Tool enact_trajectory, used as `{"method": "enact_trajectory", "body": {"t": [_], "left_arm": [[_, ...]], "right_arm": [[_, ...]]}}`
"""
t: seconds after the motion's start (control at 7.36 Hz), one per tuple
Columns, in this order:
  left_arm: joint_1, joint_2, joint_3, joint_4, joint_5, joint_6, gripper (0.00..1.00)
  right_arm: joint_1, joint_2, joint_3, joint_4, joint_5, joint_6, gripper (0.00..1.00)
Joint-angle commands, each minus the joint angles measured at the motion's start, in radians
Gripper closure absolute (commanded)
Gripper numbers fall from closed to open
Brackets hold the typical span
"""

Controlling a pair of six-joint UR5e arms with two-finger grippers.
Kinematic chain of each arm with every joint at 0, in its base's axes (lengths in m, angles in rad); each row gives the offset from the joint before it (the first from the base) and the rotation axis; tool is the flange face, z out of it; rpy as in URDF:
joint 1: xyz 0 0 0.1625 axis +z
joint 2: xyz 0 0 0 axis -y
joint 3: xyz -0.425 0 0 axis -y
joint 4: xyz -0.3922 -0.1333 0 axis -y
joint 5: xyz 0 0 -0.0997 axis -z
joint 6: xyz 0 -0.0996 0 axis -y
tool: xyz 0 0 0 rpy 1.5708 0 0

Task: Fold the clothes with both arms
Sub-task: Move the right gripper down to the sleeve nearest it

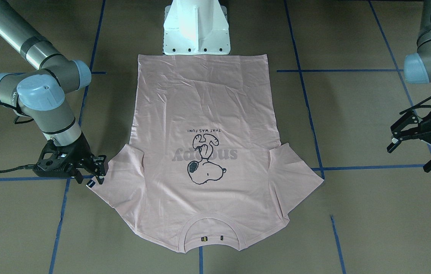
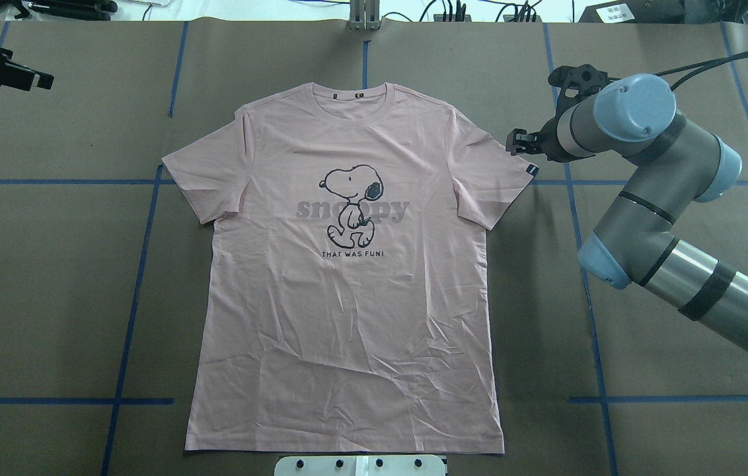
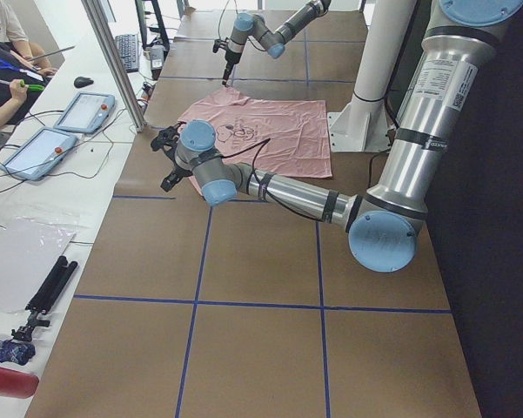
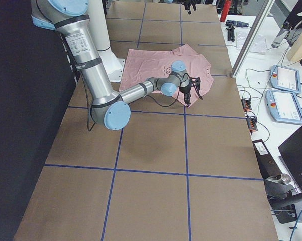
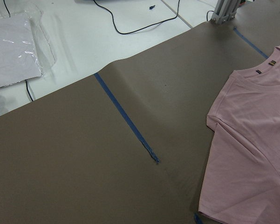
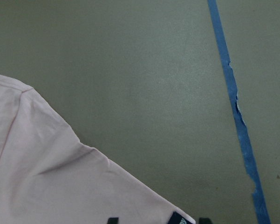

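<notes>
The pale pink T-shirt [image 2: 347, 297] lies flat and face up on the brown table, Snoopy print showing, collar on the far side from the robot. My right gripper [image 1: 99, 169] is low at the tip of the shirt's sleeve that carries a small black tag [image 2: 531, 170]. It is open. In the right wrist view [image 6: 156, 220] its two fingertips stand on either side of the sleeve corner [image 6: 46, 177]. My left gripper [image 1: 411, 156] is open and empty, raised well off to the side of the other sleeve [image 1: 295, 179]. The left wrist view shows the collar and shoulder [image 5: 251, 140].
The white pedestal base [image 1: 196, 26] stands at the shirt's hem. Blue tape lines [image 2: 129, 311] cross the brown table cover. A side bench with tablets [image 3: 61, 131] and cables runs along the far table edge, where a person's arms also show.
</notes>
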Motion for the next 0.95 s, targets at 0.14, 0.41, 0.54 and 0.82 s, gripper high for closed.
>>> {"method": "enact_trajectory", "body": {"t": [0.14,0.41,0.54,0.82], "left_arm": [[0.001,0.001,-0.001,0.000,0.001,0.003,0.00],[0.001,0.001,-0.001,0.000,0.001,0.004,0.00],[0.001,0.001,-0.001,0.000,0.001,0.004,0.00],[-0.001,0.001,-0.001,0.000,0.001,0.004,0.00]], "right_arm": [[-0.002,0.002,-0.046,0.005,-0.030,-0.007,0.39],[-0.002,0.011,-0.050,0.003,-0.032,-0.002,0.41],[-0.002,0.017,-0.052,0.003,-0.032,0.001,0.41],[-0.003,0.019,-0.059,0.004,-0.032,0.002,0.43]]}}
